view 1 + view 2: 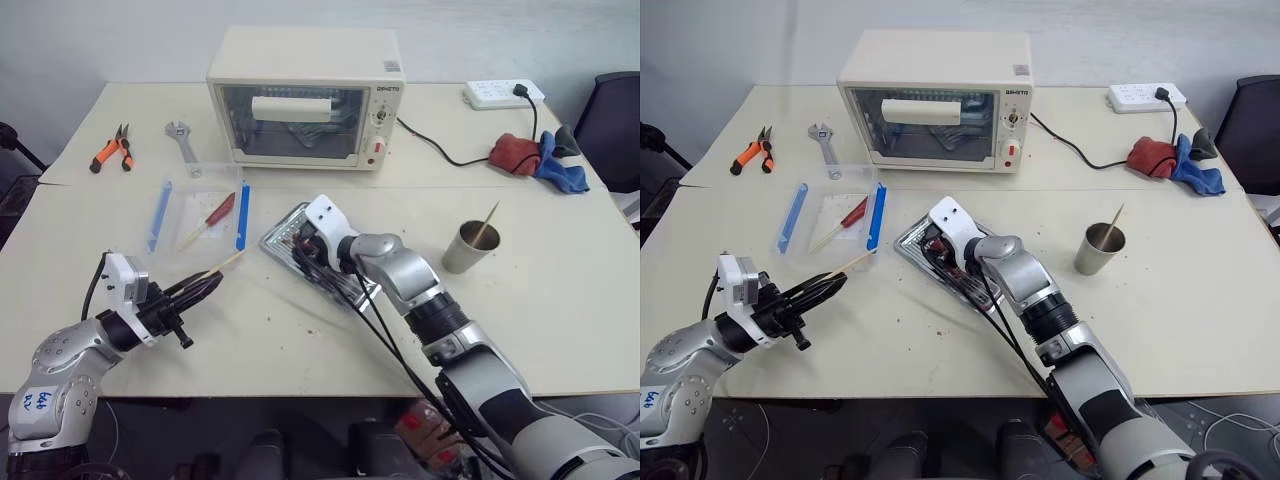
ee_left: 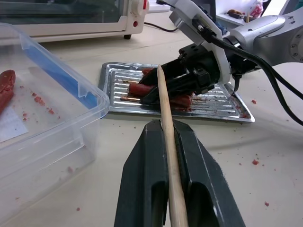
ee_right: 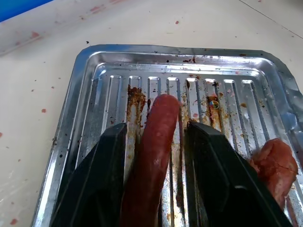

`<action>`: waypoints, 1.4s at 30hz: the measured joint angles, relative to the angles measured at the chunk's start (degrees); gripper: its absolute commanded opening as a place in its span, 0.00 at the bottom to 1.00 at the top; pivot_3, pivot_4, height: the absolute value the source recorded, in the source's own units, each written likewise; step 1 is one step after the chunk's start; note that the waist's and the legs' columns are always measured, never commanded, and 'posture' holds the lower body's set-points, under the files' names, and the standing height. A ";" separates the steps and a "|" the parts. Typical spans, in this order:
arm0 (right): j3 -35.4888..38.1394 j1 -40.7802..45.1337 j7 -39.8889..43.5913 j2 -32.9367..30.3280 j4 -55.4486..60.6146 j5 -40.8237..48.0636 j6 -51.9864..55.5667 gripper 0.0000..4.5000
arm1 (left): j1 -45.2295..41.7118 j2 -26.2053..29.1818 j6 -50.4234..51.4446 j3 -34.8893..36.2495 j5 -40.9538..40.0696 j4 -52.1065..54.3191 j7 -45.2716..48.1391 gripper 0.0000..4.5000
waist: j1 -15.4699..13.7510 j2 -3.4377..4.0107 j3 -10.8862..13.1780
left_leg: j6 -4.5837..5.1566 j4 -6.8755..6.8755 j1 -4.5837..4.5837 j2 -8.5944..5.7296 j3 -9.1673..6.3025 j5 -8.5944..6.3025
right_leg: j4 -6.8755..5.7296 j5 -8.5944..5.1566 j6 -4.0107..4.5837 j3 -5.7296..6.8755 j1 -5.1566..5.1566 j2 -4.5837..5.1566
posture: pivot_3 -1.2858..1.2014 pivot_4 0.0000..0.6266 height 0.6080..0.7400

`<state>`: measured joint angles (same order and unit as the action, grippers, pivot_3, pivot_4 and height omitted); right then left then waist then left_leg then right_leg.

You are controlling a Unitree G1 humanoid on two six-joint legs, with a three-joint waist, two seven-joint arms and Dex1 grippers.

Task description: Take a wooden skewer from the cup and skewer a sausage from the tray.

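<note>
Left gripper (image 2: 166,156): clenched on the wooden skewer (image 2: 166,137), which lies in the groove between both fingers; pointed tip projects forward, aimed at the tray.
Wooden skewer position: above the table (image 1: 560,320), near the clear plastic box (image 1: 197,210), tip apart from the sausages.
Right gripper (image 3: 156,156): lowered into the tray (image 3: 71,123), fingers straddling the sausage (image 3: 154,142); a slight gap visible on both sides, contact not confirmed.
Sausage: lengthwise between the right fingers, resting on the ribbed tray floor.
Second sausage (image 3: 274,165): just beside the right gripper, on the same floor.
Tray: on the table, in front of the toaster oven (image 1: 305,95).
Cup (image 1: 470,246): upright, well apart from the tray on the robot's right, one further skewer standing inside.
</note>
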<state>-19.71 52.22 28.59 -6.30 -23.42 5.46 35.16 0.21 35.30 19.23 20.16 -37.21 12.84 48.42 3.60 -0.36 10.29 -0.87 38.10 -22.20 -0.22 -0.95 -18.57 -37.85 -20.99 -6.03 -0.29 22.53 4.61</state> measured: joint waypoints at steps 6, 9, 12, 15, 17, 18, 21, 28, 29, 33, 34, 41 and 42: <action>-0.08 0.01 2.70 -0.08 0.24 -0.48 0.53 0.18 | 0.00 -0.19 -0.50 0.00 0.00 -0.03 0.13 0.00 | -0.05 0.00 0.00 | 0.00 0.01 0.00 0.00 0.00 0.00 | 0.00 0.00 0.00 0.00 0.00 0.00 | 0.52 0.24 1.00; -0.04 0.00 3.93 -0.66 1.05 -1.02 0.20 0.18 | 0.00 -0.19 -0.56 0.00 0.01 -0.07 0.60 0.00 | -0.05 0.00 0.00 | 0.00 0.01 0.00 0.00 0.00 0.00 | 0.00 0.00 0.00 -0.01 0.00 0.00 | 0.52 0.24 1.00; 0.13 -0.31 6.91 -2.50 4.60 -0.39 -0.06 0.18 | -0.09 -0.14 -0.77 -0.16 0.11 -0.22 1.59 0.00 | -0.11 0.00 0.00 | 0.00 0.01 -0.03 -0.01 0.00 0.00 | 0.01 0.00 0.00 0.00 0.02 0.01 | 0.52 0.24 1.00; 1.12 -2.11 15.33 -9.53 14.59 2.93 -1.50 0.18 | -0.16 1.34 -1.20 -1.05 0.51 -0.26 3.94 0.00 | -0.61 -0.01 0.00 | 0.01 0.05 -0.14 -0.02 -0.09 -0.01 | 0.06 0.00 0.00 0.03 0.02 0.01 | 0.52 0.24 1.00; 3.79 -5.02 24.20 -15.70 23.66 8.04 -2.98 0.18 | -0.43 3.46 -1.46 -1.43 0.70 -0.24 6.65 0.00 | -0.98 -0.02 0.00 | 0.07 0.05 -0.16 -0.03 -0.11 -0.04 | 0.13 0.00 0.00 0.05 -0.03 0.03 | 0.52 0.24 1.00; 5.05 -6.69 28.55 -18.04 27.02 10.57 -4.61 0.18 | -0.86 4.30 -1.76 -1.73 0.75 -0.21 7.98 0.00 | -1.02 -0.02 0.00 | 0.08 0.04 -0.15 -0.03 -0.08 -0.05 | 0.23 0.00 0.00 0.04 -0.09 0.02 | 0.52 0.24 1.00; 6.02 -11.35 39.44 -22.43 31.71 14.97 -11.49 0.18 | -2.16 5.95 -2.52 -3.78 0.97 -0.05 11.89 0.00 | -0.95 -0.03 0.00 | 0.08 0.06 -0.09 -0.02 -0.01 -0.05 | 0.23 0.00 0.00 -0.01 -0.13 0.00 | 0.52 0.24 1.00; 4.42 -13.88 47.80 -27.39 31.97 15.33 -15.08 0.18 | -5.36 8.80 -2.82 -9.55 1.50 0.17 19.41 0.00 | -0.50 -0.03 0.00 | 0.00 0.05 -0.04 0.08 -0.01 0.02 | 0.15 0.00 0.00 -0.04 -0.07 -0.06 | 0.52 0.24 1.00; 4.25 -13.88 47.84 -27.39 31.97 15.29 -15.05 0.18 | -5.71 8.84 -2.69 -9.74 1.50 0.19 19.82 0.00 | -0.52 -0.03 0.00 | 0.00 0.05 -0.05 0.07 0.00 0.02 | 0.12 0.00 0.00 -0.04 -0.07 -0.05 | 0.52 0.24 1.00; 4.07 -13.88 47.79 -27.39 31.96 14.68 -15.06 0.18 | -6.51 8.98 -1.89 -10.12 1.50 0.19 20.58 0.00 | -0.73 -0.03 0.00 | 0.00 0.06 -0.06 0.05 -0.02 0.02 | 0.13 0.00 0.00 -0.04 -0.07 -0.03 | 0.52 0.24 1.00; 3.98 -13.88 47.74 -27.39 31.96 14.61 -15.06 0.18 | -6.67 8.98 -1.66 -10.22 1.50 0.19 20.67 0.00 | -0.77 -0.03 0.00 | 0.00 0.06 -0.06 0.05 -0.02 0.02 | 0.13 0.00 0.00 -0.03 -0.07 -0.03 | 0.52 0.24 1.00; 3.72 -13.88 47.64 -27.39 31.97 13.60 -14.94 0.18 | -7.72 8.97 -1.61 -11.63 1.68 0.16 21.04 0.00 | -0.97 -0.03 0.00 | 0.00 0.08 -0.06 0.04 -0.02 0.02 | 0.13 0.00 0.00 -0.03 -0.07 -0.03 | 0.52 0.24 1.00; 3.71 -13.88 47.63 -27.39 31.97 13.57 -14.92 0.18 | -7.84 8.91 -1.65 -11.86 1.79 0.10 21.04 0.00 | -1.00 -0.03 0.00 | 0.00 0.09 -0.06 0.04 -0.02 0.02 | 0.13 0.00 0.00 -0.03 -0.07 -0.03 | 0.52 0.24 1.00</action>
<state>-16.00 38.34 76.22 -33.69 8.55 19.02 20.24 -7.63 44.20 17.58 8.30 -35.42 12.94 69.46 2.60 -0.39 10.29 -0.87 38.19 -22.26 -0.18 -0.97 -18.55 -37.73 -20.99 -6.03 -0.32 22.45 4.58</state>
